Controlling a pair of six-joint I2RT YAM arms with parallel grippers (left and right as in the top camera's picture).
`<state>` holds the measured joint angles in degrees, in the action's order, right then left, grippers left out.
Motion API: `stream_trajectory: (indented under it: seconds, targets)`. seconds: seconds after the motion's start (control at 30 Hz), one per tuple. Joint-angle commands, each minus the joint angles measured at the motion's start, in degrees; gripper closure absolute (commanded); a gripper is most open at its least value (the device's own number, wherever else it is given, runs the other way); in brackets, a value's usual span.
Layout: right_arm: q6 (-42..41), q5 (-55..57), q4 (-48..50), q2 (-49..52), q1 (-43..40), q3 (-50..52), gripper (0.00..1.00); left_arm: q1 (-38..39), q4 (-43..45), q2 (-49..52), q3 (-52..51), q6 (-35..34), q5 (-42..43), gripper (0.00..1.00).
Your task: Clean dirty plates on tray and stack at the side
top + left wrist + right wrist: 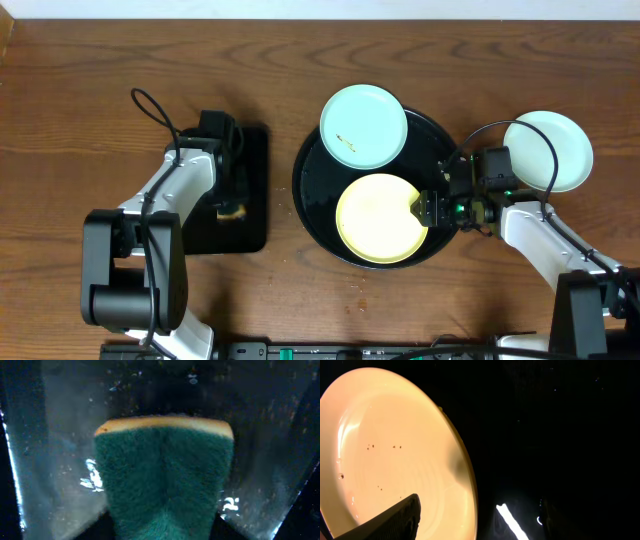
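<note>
Lying in the near half of the round black tray (312, 190), the yellow plate (378, 220) is pale and glossy. The right wrist view shows a scatter of tiny brown specks across its shallow well. The mint plate (363, 125) sits at the tray's far side, lapping over the raised rim there, with a small brown smear near its near-left edge. Its near edge comes just beside the yellow plate; whether they touch cannot be told. A second mint plate (548, 150) rests on the desk (100, 60) to the right, off the tray and apart from its rim.

The right gripper (428, 208) stands at the yellow plate's right edge with its jaws spread. One finger is over the plate's well and the other is outside the rim, above the black tray floor.

On the left, a smaller rectangular tray (255, 150) holds a sponge (165, 490) with a green scouring face and a yellow backing. The left gripper (232, 198) is part open over it, and the pad is creased down its middle.

Bare tray floor shows as a dark crescent left of both plates. A strip of bare wood separates the two trays.
</note>
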<state>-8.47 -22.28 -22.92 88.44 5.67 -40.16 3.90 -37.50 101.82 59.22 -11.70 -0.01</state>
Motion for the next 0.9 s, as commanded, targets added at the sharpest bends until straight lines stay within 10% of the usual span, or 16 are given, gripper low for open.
stream_trajectory:
  seconds: [0.0,0.17,0.3,0.87]
  targets:
    - [0.4,-0.5,-0.5,0.2,-0.7,-0.3,0.26,0.0,0.1,0.4,0.2,0.0,-0.7,0.3]
    - [0.4,-0.5,-0.5,0.2,-0.6,-0.3,0.26,0.0,0.4,0.5,-0.2,0.1,-0.7,0.35]
    - [0.4,-0.5,-0.5,0.2,-0.3,-0.2,0.26,0.0,2.3,0.9,-1.5,0.1,-0.7,0.59]
    - [0.4,-0.5,-0.7,0.3,-0.3,-0.2,0.27,-0.1,0.5,-10.9,1.7,2.1,-0.7,0.72]
